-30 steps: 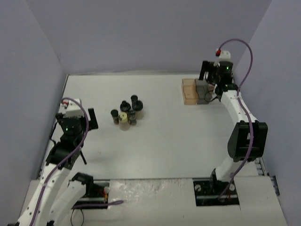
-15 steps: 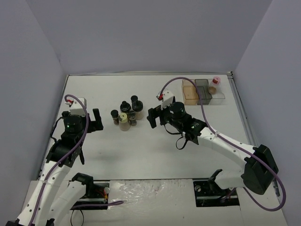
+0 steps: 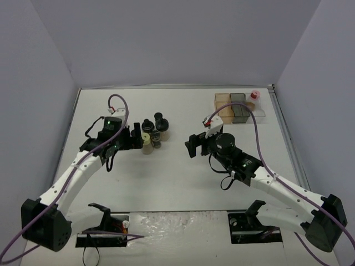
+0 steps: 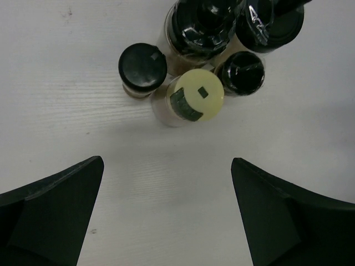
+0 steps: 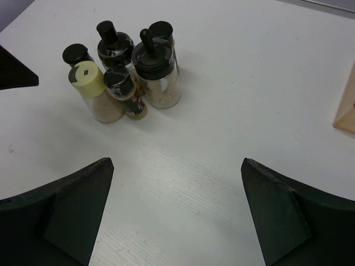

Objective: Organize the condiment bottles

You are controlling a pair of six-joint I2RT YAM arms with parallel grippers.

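Observation:
Six condiment bottles (image 3: pixel 153 132) stand in a tight cluster left of centre: a yellow-capped one (image 3: pixel 146 144) and several black-capped ones (image 3: pixel 160 118). The pink-capped bottle (image 3: pixel 254 97) stands at the right end of the tray (image 3: pixel 224 108). My left gripper (image 3: pixel 136 139) is open and empty, right at the cluster's left side; in the left wrist view (image 4: pixel 166 161) the yellow cap (image 4: pixel 196 95) lies just ahead, between the jaws' lines. My right gripper (image 3: pixel 193 143) is open and empty, a short way right of the cluster, which shows ahead of it in the right wrist view (image 5: pixel 176 162).
The tray of amber, grey and clear compartments sits at the back right; its amber corner shows at the right wrist view's edge (image 5: pixel 347 111). White table (image 3: pixel 183 183) lies between the cluster and the tray. Purple walls enclose three sides.

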